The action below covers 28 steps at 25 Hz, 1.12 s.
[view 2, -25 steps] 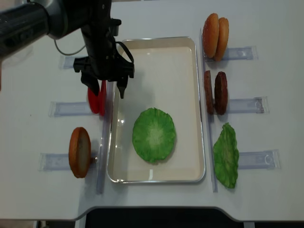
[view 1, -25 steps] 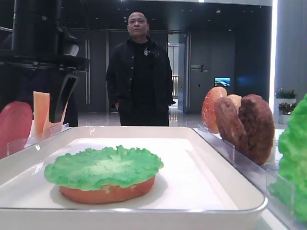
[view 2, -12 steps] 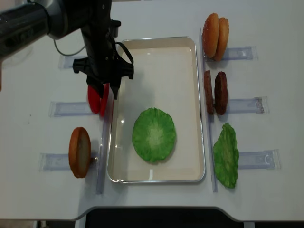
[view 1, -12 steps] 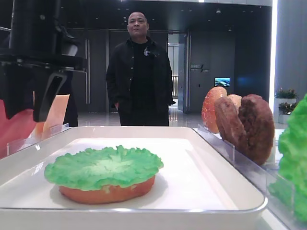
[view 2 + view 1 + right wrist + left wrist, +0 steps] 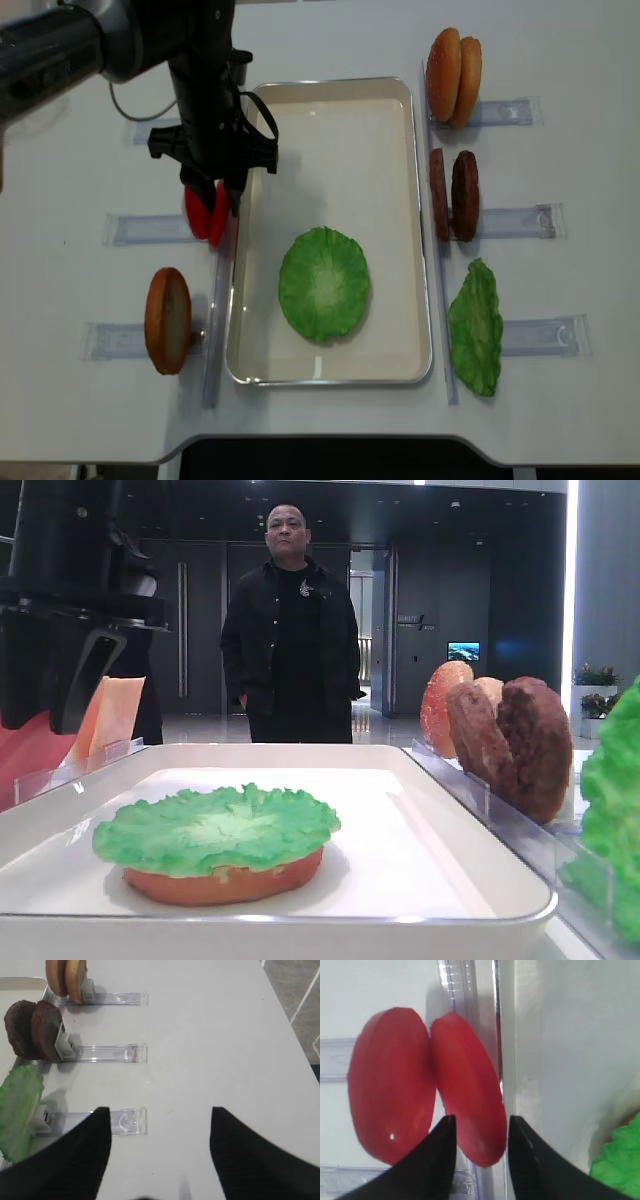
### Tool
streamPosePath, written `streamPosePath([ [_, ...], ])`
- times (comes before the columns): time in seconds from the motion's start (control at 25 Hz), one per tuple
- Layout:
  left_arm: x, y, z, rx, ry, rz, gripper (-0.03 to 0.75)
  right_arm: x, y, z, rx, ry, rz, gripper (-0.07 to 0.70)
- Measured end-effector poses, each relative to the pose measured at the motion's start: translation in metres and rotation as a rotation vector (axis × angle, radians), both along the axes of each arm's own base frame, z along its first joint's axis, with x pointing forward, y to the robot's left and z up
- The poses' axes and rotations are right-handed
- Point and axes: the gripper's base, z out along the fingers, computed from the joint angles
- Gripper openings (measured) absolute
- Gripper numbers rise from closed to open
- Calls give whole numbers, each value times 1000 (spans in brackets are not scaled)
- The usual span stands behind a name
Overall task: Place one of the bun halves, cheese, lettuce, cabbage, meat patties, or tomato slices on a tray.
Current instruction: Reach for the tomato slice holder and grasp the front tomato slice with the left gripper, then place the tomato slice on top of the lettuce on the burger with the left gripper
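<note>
The left gripper (image 5: 480, 1152) pinches the inner of 2 upright flat red tomato slices (image 5: 467, 1095), at 9 o'clock beside the white rectangular plastic tray (image 5: 390, 130). It should probably squeeze firmly, lift straight up, and avoid dragging the neighbouring slice.

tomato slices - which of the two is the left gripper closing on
The tomato slice nearer the tray, the right-hand one in the left wrist view. The left gripper has a finger on each side of its lower edge, while the other slice stands outside the fingers.
</note>
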Motion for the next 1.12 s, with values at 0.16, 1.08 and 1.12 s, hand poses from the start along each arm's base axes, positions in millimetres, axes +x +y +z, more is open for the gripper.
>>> streamPosePath([
  [0.16, 0, 0, 0, 2, 3, -8, 272, 0, 0, 0, 0, 0, 0, 416],
  [1.08, 1, 4, 1, 44, -2, -54, 54, 0, 0, 0, 0, 0, 0, 416],
  [1.12, 1, 4, 2, 44, -3, -54, 54, 0, 0, 0, 0, 0, 0, 416],
])
